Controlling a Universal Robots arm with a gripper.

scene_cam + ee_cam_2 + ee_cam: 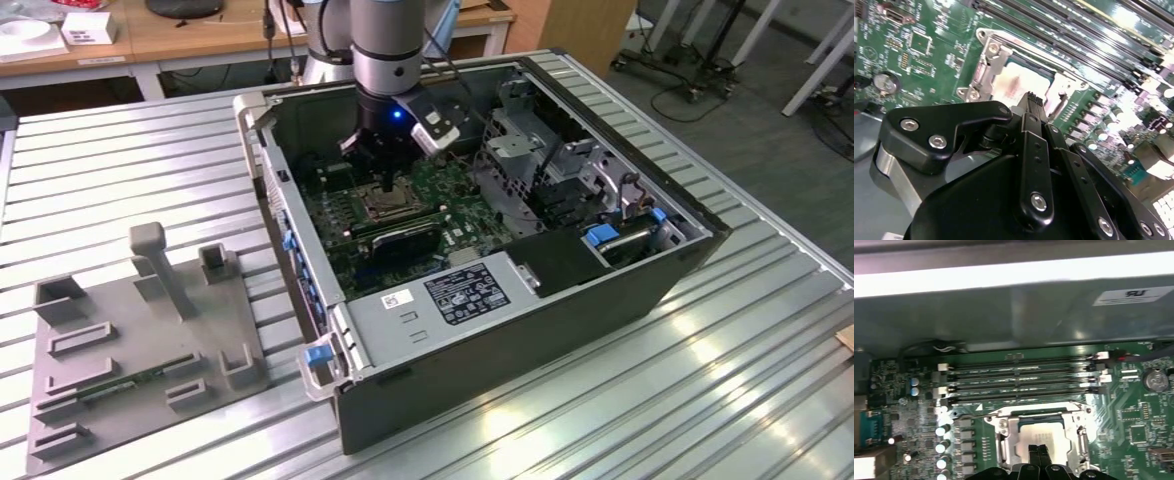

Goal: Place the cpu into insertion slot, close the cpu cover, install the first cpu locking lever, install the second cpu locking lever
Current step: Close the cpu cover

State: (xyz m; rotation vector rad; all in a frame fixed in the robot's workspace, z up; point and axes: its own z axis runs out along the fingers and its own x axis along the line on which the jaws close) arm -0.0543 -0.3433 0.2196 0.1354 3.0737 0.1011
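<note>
First wrist view: gripper [1039,449], fingers pinched together and empty, is hovering over cpu [1046,434], which is sitting beneath lowered cpu cover [1010,437]; locking-lever step is probably getting under way.

The cpu [1048,435], dull silver-grey and square, lies flat in the insertion slot [375,212] on the green motherboard [1134,416]. The silvery cpu cover [1013,436] lies down around it, framing its top.
</note>
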